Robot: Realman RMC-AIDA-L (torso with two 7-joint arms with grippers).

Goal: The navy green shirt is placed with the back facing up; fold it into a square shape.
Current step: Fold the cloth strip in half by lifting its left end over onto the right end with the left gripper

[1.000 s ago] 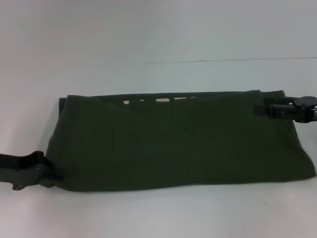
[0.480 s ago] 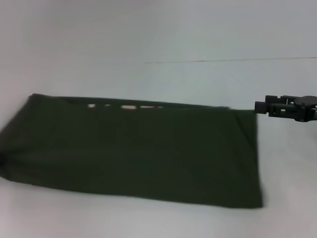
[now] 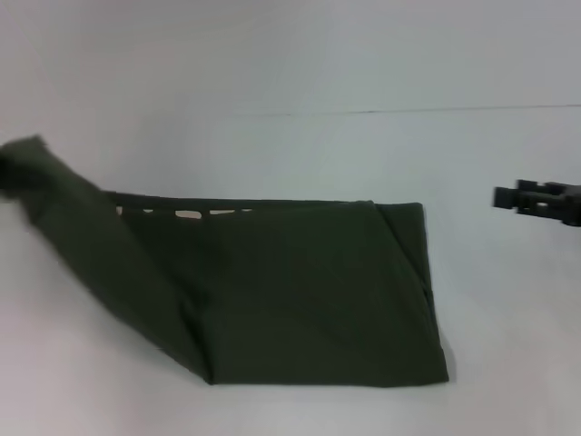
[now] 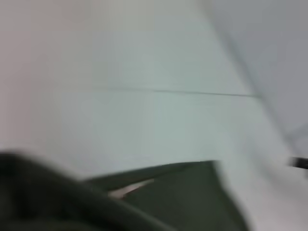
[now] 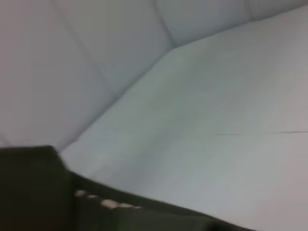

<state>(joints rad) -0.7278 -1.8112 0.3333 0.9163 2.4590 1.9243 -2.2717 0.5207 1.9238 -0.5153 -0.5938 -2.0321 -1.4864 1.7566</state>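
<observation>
The navy green shirt (image 3: 300, 291) lies folded into a wide band on the white table, with pale lettering (image 3: 186, 215) peeking out along its far edge. Its left end rises off the table in a taut strip toward the picture's left edge, where my left gripper (image 3: 16, 168) is shut on it, mostly hidden by cloth. My right gripper (image 3: 499, 196) hovers open to the right of the shirt, apart from it and holding nothing. Dark cloth also fills the lower part of the left wrist view (image 4: 192, 192) and a corner of the right wrist view (image 5: 33, 192).
The white table (image 3: 300, 64) stretches far beyond the shirt, crossed by a thin dark seam (image 3: 408, 112). In the right wrist view, pale walls (image 5: 96, 48) meet behind the table.
The shirt has slid left across the table and its left end has been lifted up and leftward. My right gripper has stayed open and drawn back slightly to the right.
</observation>
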